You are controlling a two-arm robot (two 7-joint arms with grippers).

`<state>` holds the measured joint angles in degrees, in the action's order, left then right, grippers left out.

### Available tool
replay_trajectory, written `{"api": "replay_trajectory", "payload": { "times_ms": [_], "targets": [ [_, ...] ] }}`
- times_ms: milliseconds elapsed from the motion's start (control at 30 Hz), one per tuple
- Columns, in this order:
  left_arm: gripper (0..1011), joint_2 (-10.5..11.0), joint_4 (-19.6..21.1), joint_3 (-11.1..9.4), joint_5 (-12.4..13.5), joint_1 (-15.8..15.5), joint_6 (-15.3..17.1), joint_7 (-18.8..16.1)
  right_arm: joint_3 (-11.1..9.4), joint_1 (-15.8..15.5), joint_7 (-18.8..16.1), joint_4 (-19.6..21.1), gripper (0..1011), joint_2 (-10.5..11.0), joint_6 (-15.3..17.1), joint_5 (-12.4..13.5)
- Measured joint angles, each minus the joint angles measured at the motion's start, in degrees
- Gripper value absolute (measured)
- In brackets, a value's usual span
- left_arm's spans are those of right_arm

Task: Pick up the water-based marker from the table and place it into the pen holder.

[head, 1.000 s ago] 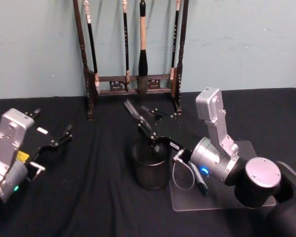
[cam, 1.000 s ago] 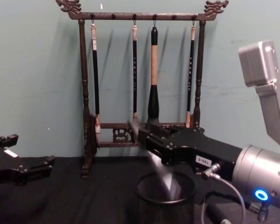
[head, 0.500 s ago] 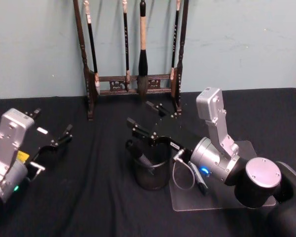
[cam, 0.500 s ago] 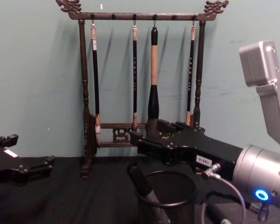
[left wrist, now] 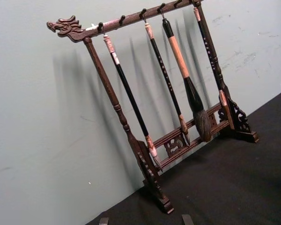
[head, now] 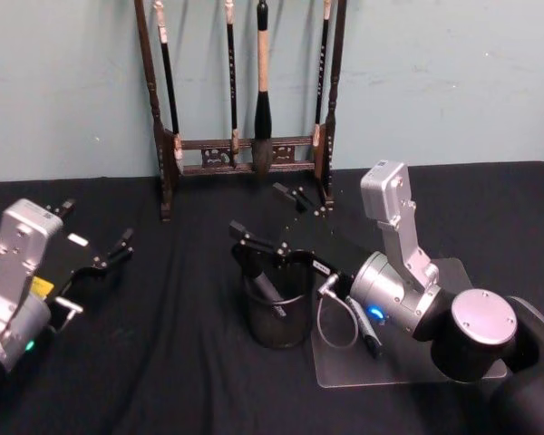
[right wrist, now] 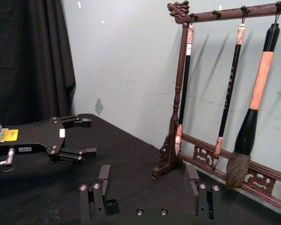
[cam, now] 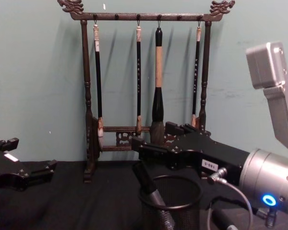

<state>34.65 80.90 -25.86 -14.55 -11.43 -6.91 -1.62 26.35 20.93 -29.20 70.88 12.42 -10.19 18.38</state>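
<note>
At the left edge of the counter (head: 163,353) sits the left claw (head: 95,227), fingers spread apart, nothing between them, tips facing the middle; arm looks parked. From the chest view the same left claw (cam: 31,154) sits low over the black top, and the right wrist view catches it too (right wrist: 89,136), spread and empty

Far centre, against the green wall: tall dark wooden brush rack (head: 245,154) with dragon-head ends (cam: 71,5), four brushes hanging from its top bar, the third one (cam: 158,96) the thickest. Left wrist view looks straight at that rack (left wrist: 131,136)

Centre, nearer than the rack: pen holder (head: 276,326), black mesh cup, standing upright on the counter. The marker (head: 265,285) is inside it, dark barrel leaning to the left, top end resting against the left part of the rim and poking above it (cam: 143,177). Nothing is gripping the marker

Just above and behind the cup's rim (cam: 170,207): right claw (head: 256,207), fingers wide apart, empty, reaching in from the right. In the right wrist view its two fingers (right wrist: 103,173) stand well apart with only the black top between them

Right, near side: the right arm's silver body over a clear flat plate (head: 344,372) lying on the counter
</note>
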Motion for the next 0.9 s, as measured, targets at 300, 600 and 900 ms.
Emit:
{"api": "replay_trajectory", "payload": {
  "times_ms": [300, 600, 900],
  "targets": [
    [1009, 0.00, 0.00, 0.00, 0.00, 0.00, 0.00, 0.00, -0.29, -0.44, 0.18, 0.92, 1000, 0.72, 0.38, 0.17],
    [1009, 0.00, 0.00, 0.00, 0.00, 0.00, 0.00, 0.00, -1.58, -1.89, 1.55, 3.32, 1002, 2.34, 2.08, 0.67],
    [1009, 0.00, 0.00, 0.00, 0.00, 0.00, 0.00, 0.00, -3.39, -3.99, 4.42, 5.86, 1000, 4.07, 5.19, 0.80]
  ]
}}
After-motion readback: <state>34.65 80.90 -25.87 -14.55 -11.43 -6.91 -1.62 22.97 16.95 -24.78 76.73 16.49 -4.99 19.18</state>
